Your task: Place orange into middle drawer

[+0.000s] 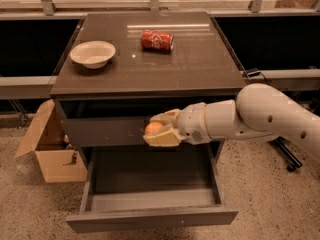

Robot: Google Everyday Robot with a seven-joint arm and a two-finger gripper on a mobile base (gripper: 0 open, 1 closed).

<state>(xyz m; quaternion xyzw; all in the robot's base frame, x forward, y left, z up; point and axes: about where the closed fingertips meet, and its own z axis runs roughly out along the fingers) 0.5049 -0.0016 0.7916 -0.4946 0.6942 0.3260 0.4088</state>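
Orange (153, 127) hanging just above the open middle drawer (150, 174), over its rear part | pincer (156, 131) clamping the orange, arm (260, 115) reaching in from the drawer's right | drawer floor lying straight below the orange: coming move looking like a plain lowering, then release.

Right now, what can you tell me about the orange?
The orange is small, round and smooth-skinned, clamped in the gripper, whose cream fingers hide part of it. It hangs over the open middle drawer, in front of the drawer front above, touching only the fingers.
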